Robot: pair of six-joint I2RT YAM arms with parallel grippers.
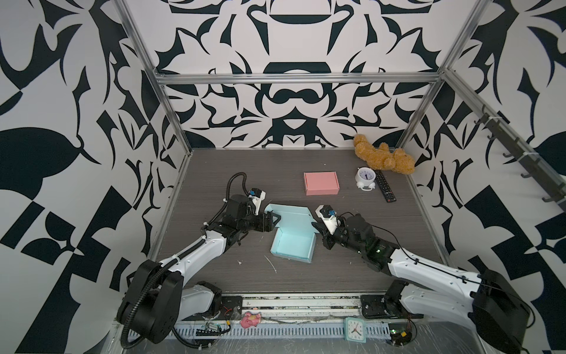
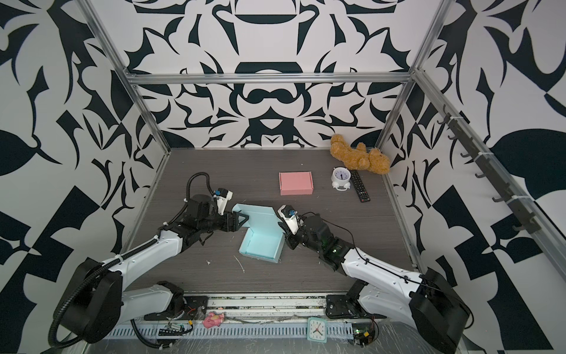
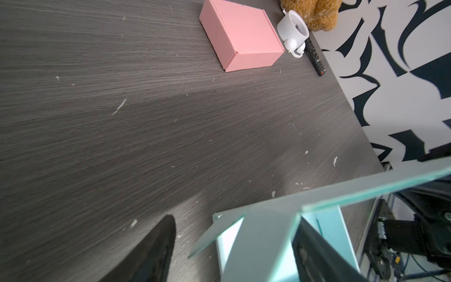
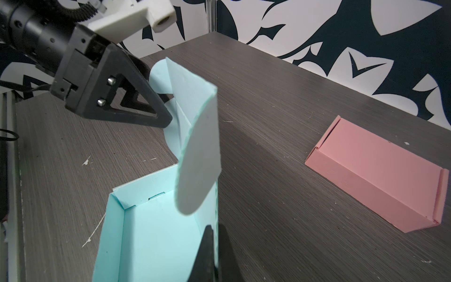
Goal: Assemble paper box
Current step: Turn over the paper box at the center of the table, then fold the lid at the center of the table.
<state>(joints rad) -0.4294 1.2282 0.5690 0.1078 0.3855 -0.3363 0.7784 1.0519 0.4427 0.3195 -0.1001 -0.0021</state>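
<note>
Dark wood-grain tabletop (image 1: 214,171), closed in on three sides by black-and-white patterned panels on aluminium framing (image 1: 294,78).

Position of teal box (image 1: 294,242): near centre of tabletop, between both arms, base down, side walls erected. Raised lid (image 1: 291,213) at the far side. Part of the box interior hidden in the right wrist view by the rounded right flap (image 4: 200,156) folded over it.

State of left gripper (image 1: 275,219): level with the lid's left flap (image 3: 256,234), jaws parted and straddling it, not clamped. Outer finger (image 3: 156,249) clear of the card. Inner finger (image 3: 314,251) touching or just beside it; cannot tell which.

State of right gripper (image 1: 316,228): clenched on the box's right wall near the lid hinge, with a thin strip of card pinched between the fingers (image 4: 207,246).

Surrounding items:
- pink box (image 1: 321,183): closed, behind the teal box, well apart from both grippers.
- white alarm clock (image 1: 366,178) and black remote control (image 1: 385,186): side by side near the right edge.
- brown teddy bear (image 1: 384,156): lying in the far right corner.
- paper scraps (image 1: 271,263): scattered in front of the teal box.
- pink toy (image 1: 250,319) and square clock (image 1: 355,329): on the front rail, between the arm bases.
- hook rack (image 1: 520,153): on the right wall.

Markings: clock numerals and remote key legends too small to read.
</note>
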